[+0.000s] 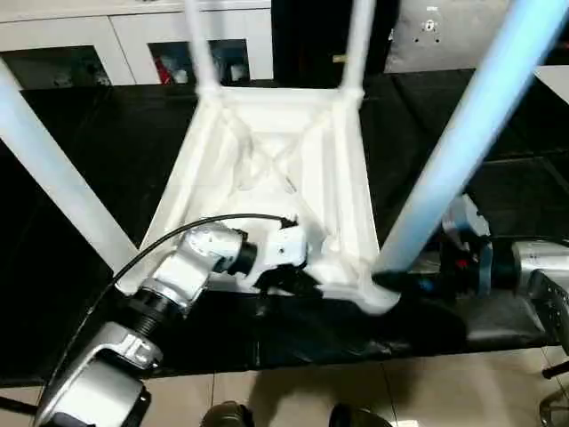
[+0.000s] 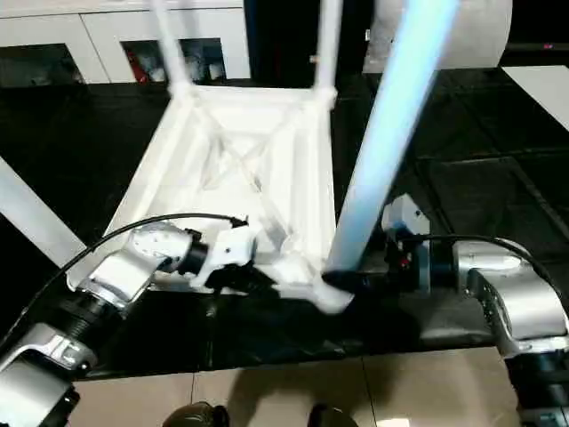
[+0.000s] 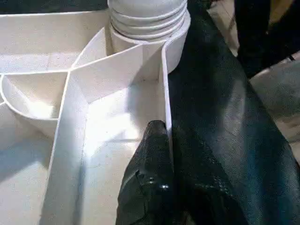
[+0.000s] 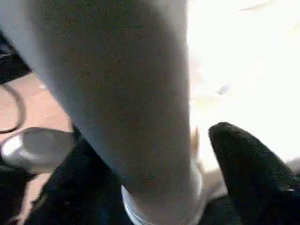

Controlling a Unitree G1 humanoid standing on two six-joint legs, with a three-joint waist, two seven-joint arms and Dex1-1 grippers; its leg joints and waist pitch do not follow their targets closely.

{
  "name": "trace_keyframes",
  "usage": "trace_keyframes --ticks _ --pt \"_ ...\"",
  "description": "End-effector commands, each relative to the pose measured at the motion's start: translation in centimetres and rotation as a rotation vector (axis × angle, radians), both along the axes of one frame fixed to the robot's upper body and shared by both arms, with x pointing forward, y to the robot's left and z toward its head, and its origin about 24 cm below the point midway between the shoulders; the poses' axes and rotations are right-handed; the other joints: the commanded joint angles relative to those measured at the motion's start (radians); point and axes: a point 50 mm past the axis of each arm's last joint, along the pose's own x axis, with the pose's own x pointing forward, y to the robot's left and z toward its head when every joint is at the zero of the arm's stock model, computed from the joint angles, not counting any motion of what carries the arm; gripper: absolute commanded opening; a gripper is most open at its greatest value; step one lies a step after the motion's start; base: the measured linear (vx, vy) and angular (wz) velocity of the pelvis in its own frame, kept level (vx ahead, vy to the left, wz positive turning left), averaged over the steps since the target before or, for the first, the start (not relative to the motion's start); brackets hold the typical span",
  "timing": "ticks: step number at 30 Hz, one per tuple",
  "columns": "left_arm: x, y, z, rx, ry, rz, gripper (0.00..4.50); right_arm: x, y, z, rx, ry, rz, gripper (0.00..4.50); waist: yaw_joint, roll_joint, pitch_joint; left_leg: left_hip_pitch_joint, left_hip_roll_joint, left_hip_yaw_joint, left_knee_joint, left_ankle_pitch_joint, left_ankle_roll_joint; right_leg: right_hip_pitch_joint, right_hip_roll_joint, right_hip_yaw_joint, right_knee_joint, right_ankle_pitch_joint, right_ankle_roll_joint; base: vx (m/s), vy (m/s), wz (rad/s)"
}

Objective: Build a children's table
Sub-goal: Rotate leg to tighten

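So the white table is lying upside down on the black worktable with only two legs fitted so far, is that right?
Not quite. The children's table does lie upside down on the black worktable, ribbed underside up, but all four legs are fitted, not two. The left eye view shows a leg rising from each corner socket: two at the far corners and two at the near ones.

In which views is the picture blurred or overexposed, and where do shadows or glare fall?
In the right wrist view, the near leg is soft and out of focus, and the table top behind it is washed out to white. In the left eye view, the right near leg takes a bluish cast. In the left wrist view, the black cover shows dull glare, and the ribs cast soft shadows.
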Motion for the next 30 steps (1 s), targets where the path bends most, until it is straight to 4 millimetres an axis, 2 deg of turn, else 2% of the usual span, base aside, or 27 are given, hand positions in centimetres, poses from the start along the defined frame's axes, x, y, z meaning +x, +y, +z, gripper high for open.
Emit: trace_keyframes --ticks 1,2,3,4,5,9,13,17,18,19,22,23,24,25,27,28,29,30 --pt "-0.7 -0.7 0.0 0.032 0.011 -0.136 0.00 0.1 -0.1 0.3 0.001 0.014 0.029 2.94 -0.002 -0.023 -0.076 0.002 0.068 -0.019 -0.061 -0.078 0.165 0.069 -0.076 0.062 -0.065 -0.280 -0.200 0.000 0.000 0.00" --pt "-0.7 -0.7 0.0 0.033 0.010 -0.138 0.00 0.1 0.0 0.2 0.002 0.021 0.037 2.89 -0.001 -0.023 -0.076 0.004 0.068 -0.019 -0.062 -0.087 0.157 0.068 -0.076 0.062 -0.067 -0.292 -0.197 0.000 0.000 0.00" --pt "-0.7 -0.6 0.1 0.034 0.009 -0.137 0.00 0.0 0.1 0.2 0.005 0.029 0.046 2.83 -0.002 -0.030 -0.075 0.003 0.068 -0.019 -0.062 -0.087 0.155 0.069 -0.075 0.062 -0.066 -0.293 -0.195 0.000 0.000 0.00" --pt "-0.7 -0.6 0.1 0.034 0.008 -0.138 0.00 0.0 0.1 0.2 0.007 0.037 0.054 2.83 -0.001 -0.027 -0.074 0.003 0.069 -0.020 -0.063 -0.088 0.154 0.068 -0.076 0.063 -0.065 -0.296 -0.195 0.000 0.000 0.00" --pt "-0.6 -0.5 0.1 0.034 0.008 -0.140 0.00 -0.1 0.1 0.2 0.008 0.044 0.066 2.62 -0.001 -0.025 -0.073 0.004 0.070 -0.020 -0.064 -0.092 0.151 0.066 -0.075 0.063 -0.067 -0.304 -0.193 0.000 0.000 0.00" --pt "-0.5 -0.5 0.0 0.035 0.007 -0.140 0.00 -0.4 0.1 0.1 0.011 0.074 0.090 2.32 0.002 -0.027 -0.074 0.003 0.068 -0.019 -0.063 -0.083 0.145 0.068 -0.076 0.064 -0.065 -0.291 -0.193 0.000 0.000 0.00" --pt "-0.5 -0.4 0.0 0.028 0.024 -0.126 0.00 -0.9 0.1 0.0 0.023 0.106 0.103 2.23 0.006 -0.026 -0.073 0.004 0.067 -0.018 -0.062 -0.074 0.150 0.067 -0.075 0.065 -0.065 -0.282 -0.193 0.000 0.000 0.00" --pt "-0.2 -0.7 0.1 -0.017 0.070 -0.031 0.00 -0.6 0.5 0.2 0.071 0.107 0.022 2.20 0.008 -0.027 -0.070 0.004 0.068 -0.019 -0.065 -0.082 0.143 0.067 -0.076 0.064 -0.067 -0.307 -0.193 0.000 0.000 0.00" --pt "-0.1 -0.8 0.2 -0.028 0.073 -0.017 0.00 -0.5 0.6 0.2 0.077 0.104 0.001 2.20 0.007 -0.023 -0.066 0.003 0.068 -0.020 -0.066 -0.089 0.139 0.066 -0.076 0.064 -0.069 -0.319 -0.190 0.000 0.000 0.00" --pt "-0.1 -0.9 0.3 -0.042 0.075 0.000 0.00 -0.3 0.7 0.2 0.085 0.100 -0.026 2.20 0.004 -0.026 -0.065 0.004 0.065 -0.019 -0.067 -0.107 0.129 0.066 -0.075 0.062 -0.076 -0.355 -0.177 0.000 0.000 0.00" --pt "0.3 -1.7 0.5 -0.080 0.083 0.104 0.00 1.0 1.7 -0.2 0.083 0.053 -0.223 2.19 -0.010 -0.024 -0.053 0.007 0.059 -0.023 -0.074 -0.166 0.086 0.062 -0.075 0.057 -0.093 -0.476 -0.135 0.000 0.000 0.00" --pt "0.4 -2.0 0.6 -0.086 0.078 0.135 0.00 1.3 2.2 -0.4 0.079 0.045 -0.278 2.19 -0.021 -0.028 -0.049 0.004 0.053 -0.025 -0.076 -0.180 0.069 0.064 -0.074 0.054 -0.099 -0.530 -0.106 0.000 0.000 0.00" --pt "0.4 -2.2 0.6 -0.090 0.075 0.153 0.00 1.5 2.4 -0.5 0.076 0.042 -0.312 2.18 -0.026 -0.029 -0.048 0.001 0.051 -0.027 -0.076 -0.183 0.062 0.067 -0.074 0.051 -0.102 -0.556 -0.090 0.000 0.000 0.00" --pt "0.5 -2.6 0.7 -0.096 0.071 0.189 0.00 1.8 2.9 -0.8 0.062 0.036 -0.378 2.17 -0.035 -0.027 -0.047 0.004 0.049 -0.028 -0.077 -0.196 0.054 0.062 -0.075 0.049 -0.111 -0.592 -0.070 0.000 0.000 0.00" --pt "0.8 -3.5 0.7 -0.113 0.068 0.265 0.00 2.5 3.6 -1.3 0.053 0.039 -0.508 2.15 -0.059 -0.027 -0.047 -0.003 0.049 -0.033 -0.078 -0.198 0.044 0.064 -0.072 0.049 -0.107 -0.572 -0.067 0.000 0.000 0.00" --pt "0.8 -3.5 0.7 -0.113 0.068 0.265 0.00 2.5 3.6 -1.3 0.053 0.039 -0.508 2.15 -0.065 -0.027 -0.046 -0.004 0.048 -0.034 -0.079 -0.201 0.046 0.063 -0.071 0.048 -0.109 -0.571 -0.067 0.000 0.000 0.00" --pt "1.1 -4.2 0.8 -0.130 0.065 0.336 0.00 3.0 4.1 -1.6 0.045 0.049 -0.622 2.14 -0.071 -0.029 -0.048 -0.002 0.045 -0.033 -0.076 -0.209 0.053 0.063 -0.072 0.047 -0.112 -0.576 -0.063 0.000 0.000 0.00" --pt "1.2 -4.4 0.8 -0.134 0.060 0.358 0.00 3.1 4.1 -1.7 0.040 0.047 -0.652 2.14 -0.076 -0.030 -0.046 -0.001 0.045 -0.031 -0.077 -0.198 0.053 0.060 -0.070 0.051 -0.111 -0.566 -0.065 0.000 0.000 0.00"
